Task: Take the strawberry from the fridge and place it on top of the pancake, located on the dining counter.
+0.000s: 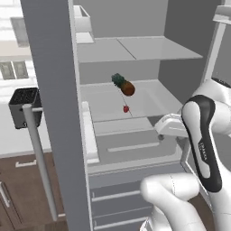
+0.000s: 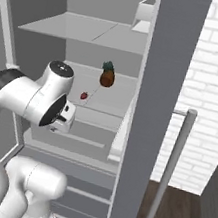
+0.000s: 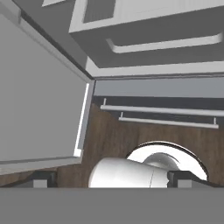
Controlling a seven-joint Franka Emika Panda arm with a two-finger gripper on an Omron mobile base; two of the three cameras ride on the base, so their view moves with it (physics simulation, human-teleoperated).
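The fridge point(image 1: 149, 97) stands open with both doors swung out. The strawberry point(image 1: 126, 108) is a tiny red berry lying on the middle shelf, also seen in the right base view point(image 2: 84, 95). My arm's hand hangs in front of the lower shelf, below and to the right of the berry and well apart from it. In the hand view my gripper point(image 3: 113, 179) points down at the fridge's drawer fronts and the wood floor; its fingertips point(image 3: 41, 179) stand wide apart with nothing between them, so it is open. The pancake and the dining counter are out of view.
A pineapple point(image 1: 124, 85) lies on the same shelf just behind the strawberry. The open left door point(image 1: 54, 113) with its long handle point(image 1: 38, 158) flanks the arm, as does the right door point(image 2: 156, 114). A dark boxy appliance point(image 1: 25, 106) sits on the counter at left.
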